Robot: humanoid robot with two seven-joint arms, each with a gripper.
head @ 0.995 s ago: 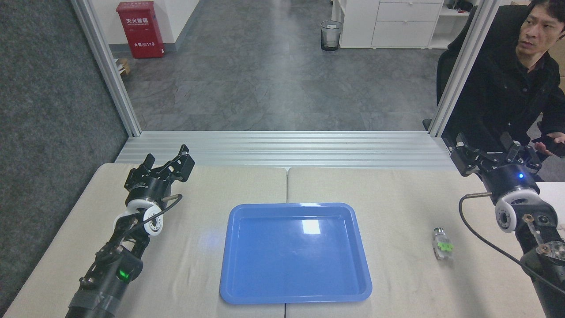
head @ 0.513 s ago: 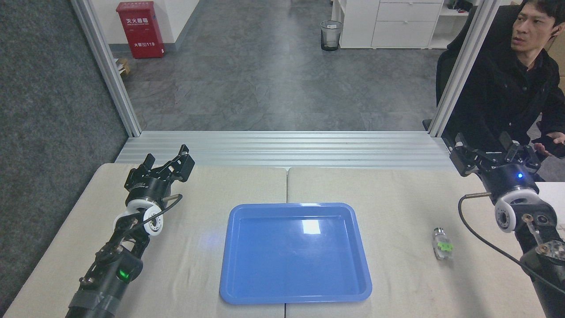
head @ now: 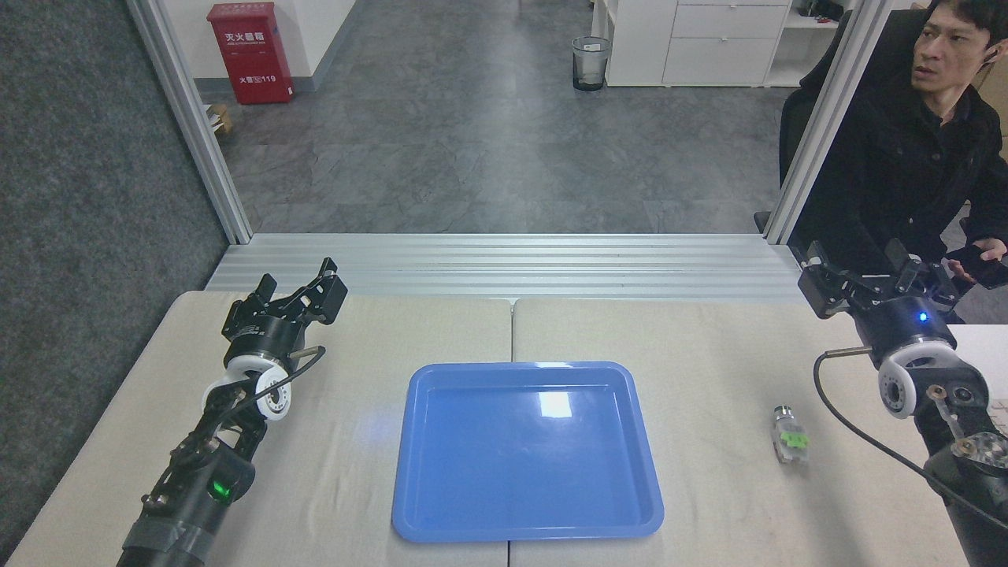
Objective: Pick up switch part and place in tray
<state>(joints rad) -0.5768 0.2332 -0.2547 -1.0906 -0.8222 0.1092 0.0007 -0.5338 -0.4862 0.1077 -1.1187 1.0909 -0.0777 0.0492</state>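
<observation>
The switch part point(head: 789, 435), whitish plastic with a green middle block and a silver end pointing away from me, lies on the table to the right of the tray. A glossy blue tray point(head: 526, 529) sits empty at the table's middle. My right gripper point(head: 870, 272) hangs open above the table's far right corner, well behind and to the right of the part, with nothing between its fingers. On the far left, my left gripper point(head: 298, 290) is open and empty, far from the tray.
A person in black sits behind the right frame post point(head: 823, 118), one hand point(head: 972, 256) close to my right gripper. An aluminium rail point(head: 504, 264) borders the table's far edge. A seam point(head: 512, 331) splits the two tabletops.
My right gripper has crept slightly left and down. The person's head has turned. The left arm, tray and part have not moved.
</observation>
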